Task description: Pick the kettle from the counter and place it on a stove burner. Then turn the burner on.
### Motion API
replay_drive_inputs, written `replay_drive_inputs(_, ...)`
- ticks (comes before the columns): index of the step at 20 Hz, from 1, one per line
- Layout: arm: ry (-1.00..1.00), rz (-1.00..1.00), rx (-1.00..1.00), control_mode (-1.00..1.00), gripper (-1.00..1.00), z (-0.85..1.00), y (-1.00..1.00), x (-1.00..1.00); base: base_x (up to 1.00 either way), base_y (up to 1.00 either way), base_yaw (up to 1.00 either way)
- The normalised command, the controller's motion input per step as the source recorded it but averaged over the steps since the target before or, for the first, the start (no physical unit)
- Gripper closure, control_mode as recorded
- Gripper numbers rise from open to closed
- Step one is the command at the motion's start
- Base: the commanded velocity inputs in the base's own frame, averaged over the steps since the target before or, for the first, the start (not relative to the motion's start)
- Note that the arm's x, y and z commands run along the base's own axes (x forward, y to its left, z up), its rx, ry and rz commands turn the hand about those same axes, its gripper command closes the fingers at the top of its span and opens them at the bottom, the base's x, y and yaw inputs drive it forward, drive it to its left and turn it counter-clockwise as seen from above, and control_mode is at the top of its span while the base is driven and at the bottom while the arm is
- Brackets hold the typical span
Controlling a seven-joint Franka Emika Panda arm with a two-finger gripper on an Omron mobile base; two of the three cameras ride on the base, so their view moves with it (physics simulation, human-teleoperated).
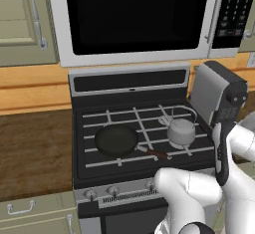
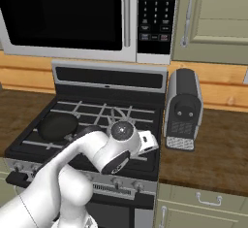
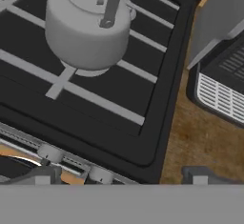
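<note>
kettle (image 1: 181, 131) sits on the near right stove burner (image 3: 88, 70) grate w/ nothing gripping it, gripper (image 3: 119, 180) fingers spread apart above the knobs (image 3: 49, 153), prob b/c lighting the burner is next

The kettle (image 1: 181, 131) was silver-grey, sitting on light grey grate bars (image 1: 144, 128). The frying pan (image 1: 116, 140) was black with a reddish-brown handle. The counter (image 1: 32, 151) showed dark brown wood grain.

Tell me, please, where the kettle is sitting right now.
The kettle stands on the stove's front right burner grate, right of the black frying pan and left of the coffee machine; the hand view has it at upper left.
</note>
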Motion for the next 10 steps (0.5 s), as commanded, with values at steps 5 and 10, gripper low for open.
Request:
replay_drive_inputs(5, 0.19, -0.08, 0.0, -1.0, -1.0, 0.0, 0.0, -0.25, 0.0, 0.0, 0.0)
replay_drive_inputs(10, 0.13, -0.11, 0.0, -1.0, -1.0, 0.0, -0.04, -0.39, 0.0, 0.0, 0.0)
